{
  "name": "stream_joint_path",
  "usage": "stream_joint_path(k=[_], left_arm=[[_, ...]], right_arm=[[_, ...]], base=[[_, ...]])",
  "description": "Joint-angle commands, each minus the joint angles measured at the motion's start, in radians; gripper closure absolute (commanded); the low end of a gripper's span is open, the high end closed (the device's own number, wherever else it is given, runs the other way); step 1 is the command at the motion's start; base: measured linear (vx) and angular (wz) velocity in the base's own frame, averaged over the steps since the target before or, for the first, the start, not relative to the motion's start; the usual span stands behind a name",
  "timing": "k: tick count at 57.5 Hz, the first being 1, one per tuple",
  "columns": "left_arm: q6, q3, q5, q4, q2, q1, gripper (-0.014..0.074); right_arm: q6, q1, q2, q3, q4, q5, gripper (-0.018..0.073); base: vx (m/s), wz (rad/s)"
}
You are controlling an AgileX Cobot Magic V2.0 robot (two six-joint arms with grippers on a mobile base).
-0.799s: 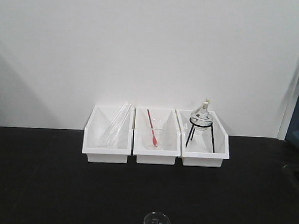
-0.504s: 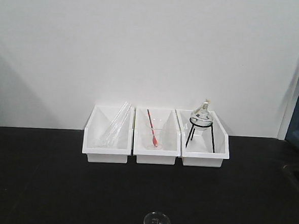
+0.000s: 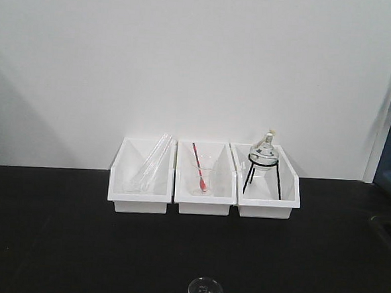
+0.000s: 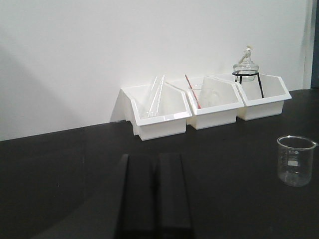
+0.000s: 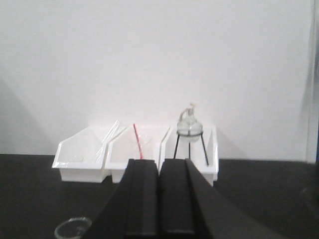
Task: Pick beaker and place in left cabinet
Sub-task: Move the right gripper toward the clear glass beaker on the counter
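Black countertop point(image 3: 57, 231) runs back to a white wall point(image 3: 201, 60). My left pincer point(image 4: 154, 167) and my right pincer point(image 5: 159, 169) each have their fingers pressed together, holding nothing. Right of the left one, the small clear glass beaker point(image 4: 296, 160) stands upright on the countertop, well apart from three white plastic bins point(image 4: 214, 107) at the wall.

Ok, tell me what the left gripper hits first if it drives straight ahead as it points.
Likely the white bin holding glass tubes: the left gripper, jaws shut, faces it across bare black countertop. Depth is unclear. The beaker stands off to the right of that line.
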Motion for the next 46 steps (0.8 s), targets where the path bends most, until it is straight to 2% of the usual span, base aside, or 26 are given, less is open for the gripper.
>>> stream_joint_path(k=[1,11,23,35,46], left_arm=[[-0.003,0.016,-0.084,-0.008,-0.019,-0.004,0.0595],[-0.003,0.016,-0.084,-0.008,-0.019,-0.004,0.0595],[-0.003,0.016,-0.084,-0.008,-0.019,-0.004,0.0595],[-0.003,0.016,-0.084,-0.008,-0.019,-0.004,0.0595],[-0.003,0.016,-0.084,-0.008,-0.019,-0.004,0.0595]], right_arm=[[-0.066,-0.007,0.184,-0.167,-0.021,-0.087,0.0566],[-0.072,-0.007,0.533,-0.4,-0.016,-0.108,0.0566],[-0.072,-0.007,0.789,-0.526,-0.012,-0.149,0.0564],[-0.071,-0.007,0.897,-0.531,-0.004,-0.238,0.0552],[-0.07,-0.007,0.919,-0.531,0.007,-0.249,0.0436]], base=[[0.0,0.0],[0.0,0.0],[0.0,0.0],[0.0,0.0],[0.0,0.0]])
